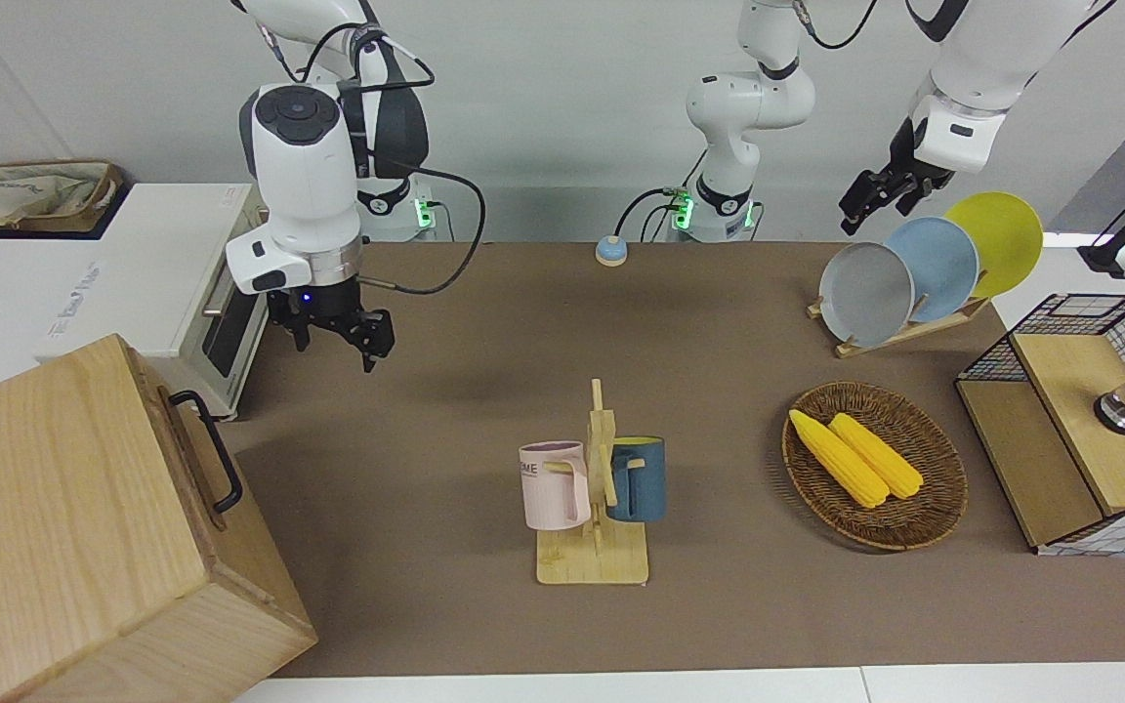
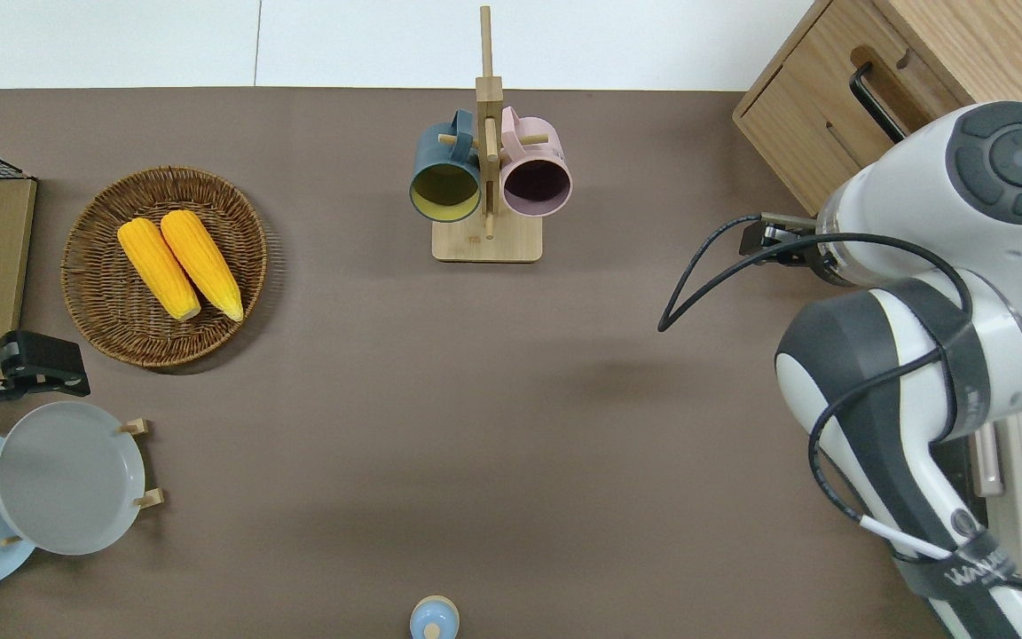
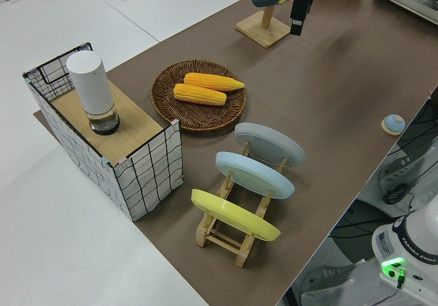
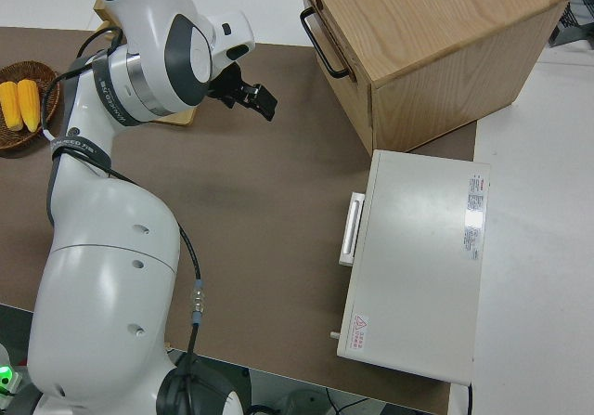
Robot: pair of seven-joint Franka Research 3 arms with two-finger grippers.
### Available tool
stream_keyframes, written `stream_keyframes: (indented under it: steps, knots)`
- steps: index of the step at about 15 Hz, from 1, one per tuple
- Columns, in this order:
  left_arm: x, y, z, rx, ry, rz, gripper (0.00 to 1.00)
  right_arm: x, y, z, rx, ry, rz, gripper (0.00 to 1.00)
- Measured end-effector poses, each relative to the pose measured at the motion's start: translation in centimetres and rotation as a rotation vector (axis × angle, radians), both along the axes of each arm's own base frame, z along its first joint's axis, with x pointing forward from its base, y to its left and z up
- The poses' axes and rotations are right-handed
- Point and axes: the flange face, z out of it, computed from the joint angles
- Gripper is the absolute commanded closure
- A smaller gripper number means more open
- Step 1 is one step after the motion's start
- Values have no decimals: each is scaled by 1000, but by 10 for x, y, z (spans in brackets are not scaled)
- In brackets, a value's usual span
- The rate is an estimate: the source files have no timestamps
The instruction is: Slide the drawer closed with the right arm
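Observation:
The light-wood cabinet point(image 1: 55, 508) stands at the right arm's end of the table. Its drawer point(image 1: 189, 454) has a black loop handle point(image 2: 875, 102) and its front lies flush with the cabinet's face. My right gripper point(image 1: 333, 350) is open and empty. It hangs in the air over the bare brown mat beside the cabinet, well apart from the handle. It also shows in the overhead view point(image 2: 764, 240), mostly hidden under the wrist, and in the right side view point(image 4: 252, 99). The left arm is parked.
A white oven point(image 4: 418, 257) stands beside the cabinet, nearer to the robots. A mug rack point(image 1: 594, 508) stands mid-table. A basket of corn point(image 1: 875, 464), a plate rack point(image 1: 914, 273) and a wire-grid box point(image 1: 1070, 420) are at the left arm's end. A blue bell point(image 1: 610, 251) lies near the robots.

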Motion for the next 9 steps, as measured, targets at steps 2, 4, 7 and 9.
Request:
stream_keyframes:
  steps: [2,4,7,9]
  knots:
    - [0,0,0,0,0,0,7,-11,-1,10,-14,44,86,17]
    - [0,0,0,0,0,0,7,-21,2,23,-6,73,155,17]
    - [0,0,0,0,0,0,7,-38,-2,46,41,106,263,17]
    - [0,0,0,0,0,0,7,-51,-20,67,84,123,337,17]
